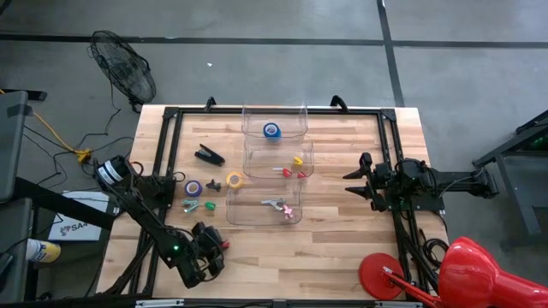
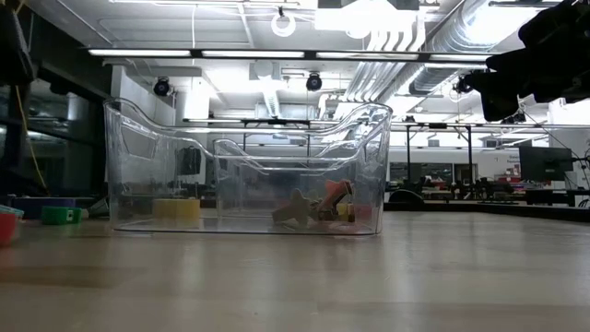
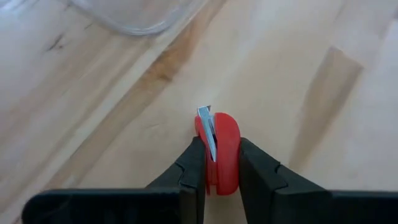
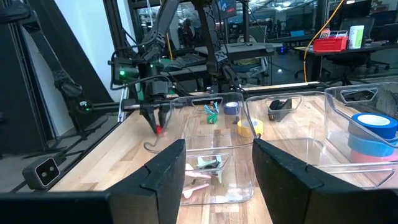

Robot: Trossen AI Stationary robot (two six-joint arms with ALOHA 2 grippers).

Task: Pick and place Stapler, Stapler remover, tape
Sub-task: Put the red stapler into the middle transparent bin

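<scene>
My left gripper [image 1: 221, 246] stands near the table's near-left corner, shut on a red staple remover [image 3: 224, 149] with a metal blade. My right gripper [image 4: 217, 149] is open and waits over the right side of the table [image 1: 358, 181]. A black stapler [image 1: 208, 155], a blue-purple tape roll [image 1: 193, 186], a yellow tape roll [image 1: 234, 180] and a green staple remover [image 1: 193, 205] lie on the wood left of three clear bins. A blue tape roll [image 1: 271, 130] lies in the far bin. Red and yellow removers [image 1: 297, 162] lie in the middle bin. My left gripper pinches the red staple remover between its two fingers [image 3: 194, 163], one on each flat side of its red body [image 3: 229, 134]. The fingers come from above, pointing down. The remover sits upright, close over the wood; whether it touches the table I cannot tell.
Three clear bins stand in a row down the table's middle: the far bin [image 1: 248, 115], the middle bin [image 1: 250, 154] and the near bin [image 1: 231, 205], which holds a few small items [image 1: 278, 205]. Bare wood shows between the bins and my right arm. A black frame rail [image 1: 167, 145] borders the table.
</scene>
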